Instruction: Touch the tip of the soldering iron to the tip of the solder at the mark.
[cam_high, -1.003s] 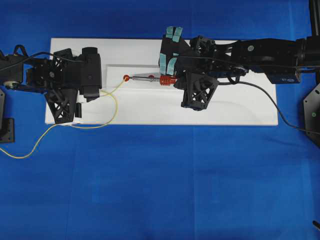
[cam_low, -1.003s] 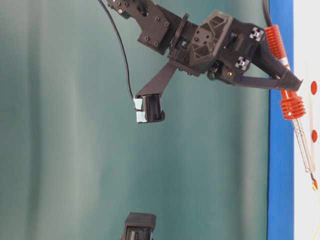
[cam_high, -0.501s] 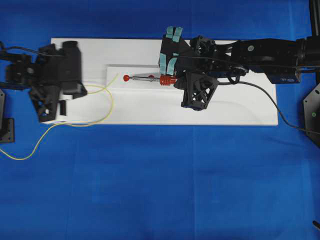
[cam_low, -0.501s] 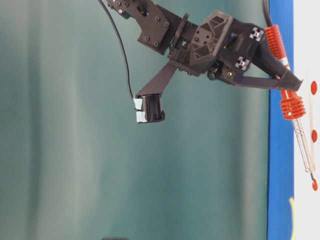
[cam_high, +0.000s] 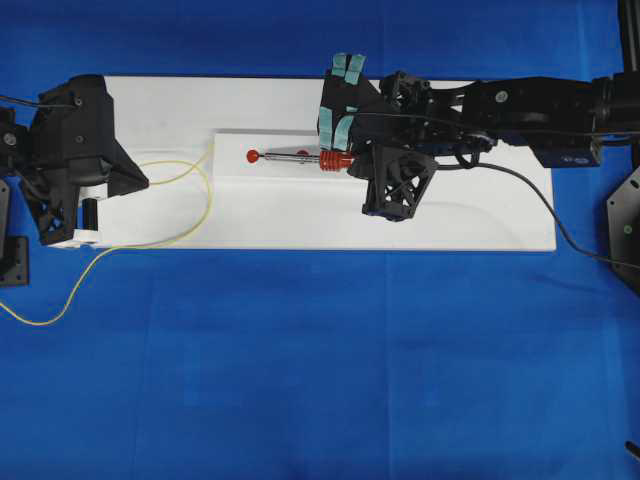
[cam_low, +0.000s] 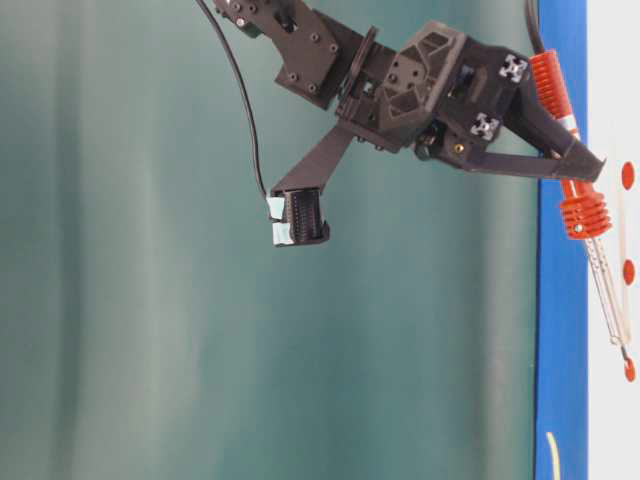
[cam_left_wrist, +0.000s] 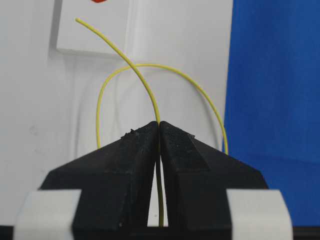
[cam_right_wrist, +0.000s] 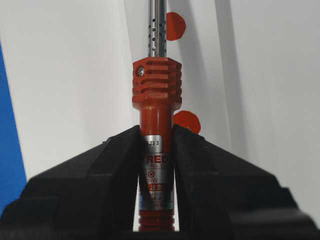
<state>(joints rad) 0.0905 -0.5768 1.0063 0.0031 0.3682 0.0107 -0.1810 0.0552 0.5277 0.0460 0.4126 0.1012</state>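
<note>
1. Your left gripper (cam_left_wrist: 160, 125) has pulled back toward the left end of the white board (cam_high: 300, 225) since a second ago, dragging the solder (cam_left_wrist: 142, 82) tip away from the red mark (cam_high: 253, 156).
2. It is pinched shut on that thin yellow wire.
3. Your right gripper (cam_right_wrist: 157, 137) hasn't moved, clamped on the soldering iron (cam_right_wrist: 156, 100), whose tip rests at the mark.
4. The iron's label seems to read "RED"; the rest is too small.
5. Ribbed orange collar, perforated silver shaft.

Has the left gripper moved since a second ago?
Yes. In the overhead view the left gripper has pulled back leftward to the white board's left edge, drawing the solder away from the red mark.
</note>
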